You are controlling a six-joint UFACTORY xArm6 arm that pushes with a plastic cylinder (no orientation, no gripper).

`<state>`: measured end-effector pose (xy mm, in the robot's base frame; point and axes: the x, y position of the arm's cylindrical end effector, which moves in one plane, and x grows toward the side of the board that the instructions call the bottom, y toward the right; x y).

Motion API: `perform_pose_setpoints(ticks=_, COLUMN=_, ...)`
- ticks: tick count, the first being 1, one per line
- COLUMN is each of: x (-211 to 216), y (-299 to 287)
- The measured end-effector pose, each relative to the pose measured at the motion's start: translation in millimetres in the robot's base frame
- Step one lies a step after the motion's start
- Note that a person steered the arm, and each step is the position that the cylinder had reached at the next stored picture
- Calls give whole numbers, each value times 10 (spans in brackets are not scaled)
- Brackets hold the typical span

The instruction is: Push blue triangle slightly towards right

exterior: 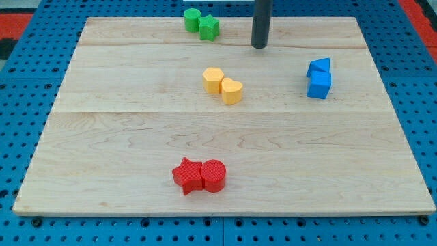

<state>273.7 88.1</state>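
Two blue blocks touch at the view's right: a blue triangle (318,67) at the back and a blue cube (319,85) just below it. My tip (259,46) rests on the board near the view's top centre, to the left of and slightly above the blue triangle, well apart from it. The rod rises straight up out of the view.
A green cylinder (192,19) and a green star-like block (209,27) touch at the top, left of my tip. A yellow hexagon (214,80) and a yellow heart (232,91) touch at the centre. A red star (187,175) and a red cylinder (213,175) touch near the bottom. The wooden board (102,137) lies on a blue pegboard.
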Motion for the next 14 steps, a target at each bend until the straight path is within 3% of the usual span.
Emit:
perform_pose_setpoints(ticks=1, x=46, y=68)
perform_pose_setpoints(ticks=3, x=117, y=1398)
perform_pose_setpoints(ticks=4, x=675, y=1426)
perform_pose_setpoints(ticks=6, x=673, y=851)
perform_pose_setpoints(ticks=7, x=619, y=1137)
perform_pose_setpoints(ticks=8, x=353, y=535)
perform_pose_setpoints(ticks=9, x=428, y=-136)
perform_pose_setpoints(ticks=11, x=804, y=118)
perform_pose_setpoints(ticks=14, x=466, y=712)
